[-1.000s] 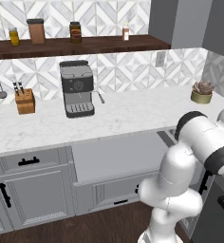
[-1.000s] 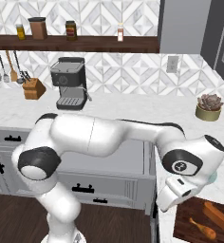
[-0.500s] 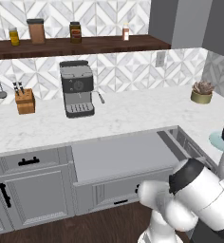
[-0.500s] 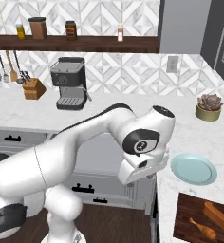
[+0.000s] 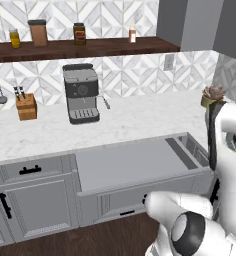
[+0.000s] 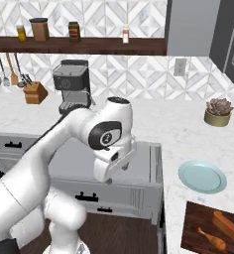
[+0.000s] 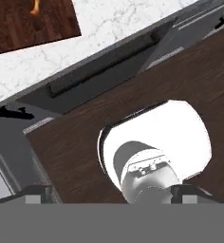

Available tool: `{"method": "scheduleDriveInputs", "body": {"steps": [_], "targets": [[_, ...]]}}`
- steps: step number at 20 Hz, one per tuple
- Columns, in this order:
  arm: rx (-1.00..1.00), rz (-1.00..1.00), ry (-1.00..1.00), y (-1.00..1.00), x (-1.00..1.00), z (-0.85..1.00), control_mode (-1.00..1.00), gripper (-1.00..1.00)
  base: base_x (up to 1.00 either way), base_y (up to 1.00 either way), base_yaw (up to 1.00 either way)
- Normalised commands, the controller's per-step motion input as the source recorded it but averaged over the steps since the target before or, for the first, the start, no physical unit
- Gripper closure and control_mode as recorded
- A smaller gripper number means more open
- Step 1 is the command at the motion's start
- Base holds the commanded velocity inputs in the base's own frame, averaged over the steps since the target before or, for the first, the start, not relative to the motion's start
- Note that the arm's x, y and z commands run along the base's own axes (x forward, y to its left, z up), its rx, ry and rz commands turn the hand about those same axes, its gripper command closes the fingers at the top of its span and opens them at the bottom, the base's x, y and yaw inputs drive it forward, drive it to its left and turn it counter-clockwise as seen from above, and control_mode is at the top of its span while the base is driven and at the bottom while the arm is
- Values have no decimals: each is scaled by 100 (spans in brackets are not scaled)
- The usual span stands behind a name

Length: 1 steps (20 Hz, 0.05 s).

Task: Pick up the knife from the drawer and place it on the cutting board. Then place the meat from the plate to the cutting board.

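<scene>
1. Going by the right base view, the job looks basically done. The knife (image 6: 227,225) and the meat (image 6: 211,239) both lie on the cutting board (image 6: 196,223) at the near right corner of the table (image 6: 188,134). The knife is toward the far side and the little drumstick just beside it, nearer the front edge. The plate (image 6: 202,176) behind the board is bare.

2. The claw (image 7: 111,192) is spread wide with nothing between the tips. It hangs out in front of the cabinets, well away from the board.

3. So my guess is the step in hand is just backing off cleanly. I'd keep the claw spread and clear of the board, so nothing gets nudged off. I'd also mind the open drawer (image 5: 135,161) that sticks out just beside the claw.

4. View differences:
   - The left base view looks straight into the drawer, and its light-grey inside looks empty. It also shows the coffee machine (image 5: 81,99) and knife block (image 5: 26,106) on the table.
   - The right base view is the one with the board, plate and both items.
   - The hand view looks down past the table edge at the dark wood floor (image 7: 133,109). It catches just a corner of the board with an orange bit on it, and I can't tell which item that is.
</scene>
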Motion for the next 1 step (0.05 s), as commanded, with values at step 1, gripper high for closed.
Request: {"method": "scheduleDriveInputs", "body": {"steps": [1], "targets": [[0, 40, 0, 39, 73, 55, -100, -100, 0, 0, 0]]}}
